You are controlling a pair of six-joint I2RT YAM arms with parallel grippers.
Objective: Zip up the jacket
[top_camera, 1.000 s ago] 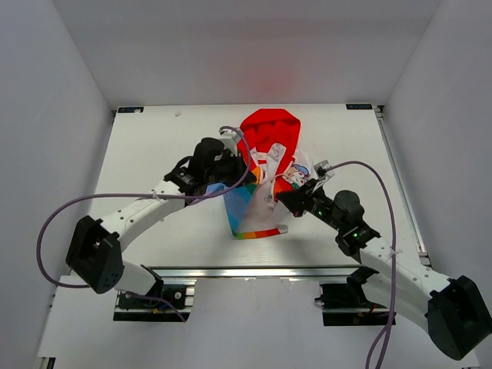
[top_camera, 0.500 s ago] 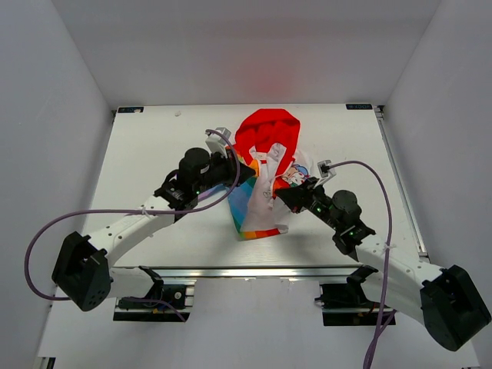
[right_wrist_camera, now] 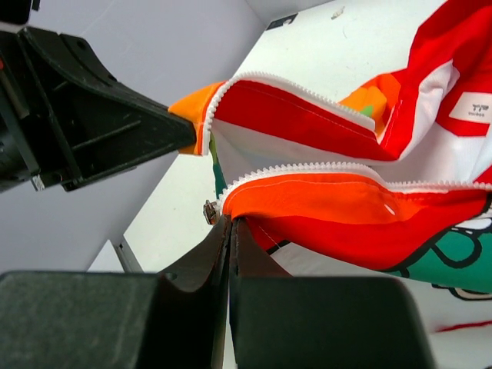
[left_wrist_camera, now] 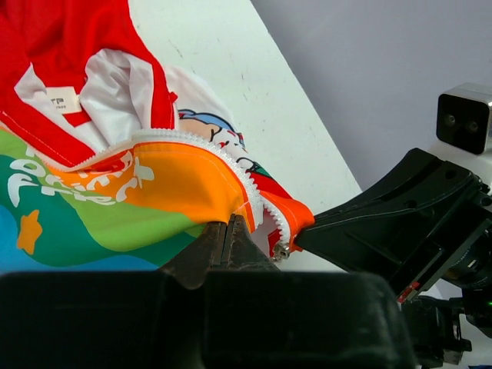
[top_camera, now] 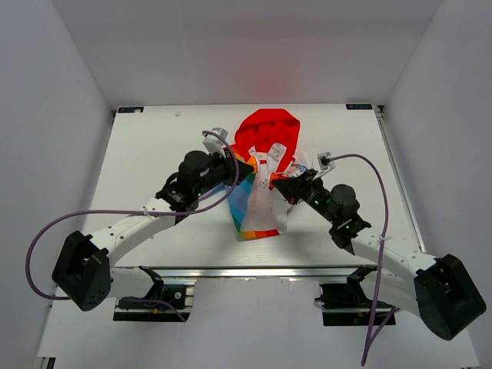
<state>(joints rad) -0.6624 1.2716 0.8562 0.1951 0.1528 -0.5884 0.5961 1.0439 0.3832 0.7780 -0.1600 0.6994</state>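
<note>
Found the jacket (top_camera: 261, 201) bunched mid-table (top_camera: 154, 146), red hood (top_camera: 267, 127) toward twelve o'clock, front unzipped. Saw the left gripper (left_wrist_camera: 228, 229) pinching one orange front edge from nine o'clock, the right gripper (right_wrist_camera: 230, 224) clamped on the opposite edge from four o'clock, beside the zipper slider (right_wrist_camera: 208, 211).

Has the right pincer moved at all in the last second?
Yes. The right pincer has crept away from the metal rail at the near edge, toward the far side, shut on the jacket.
</note>
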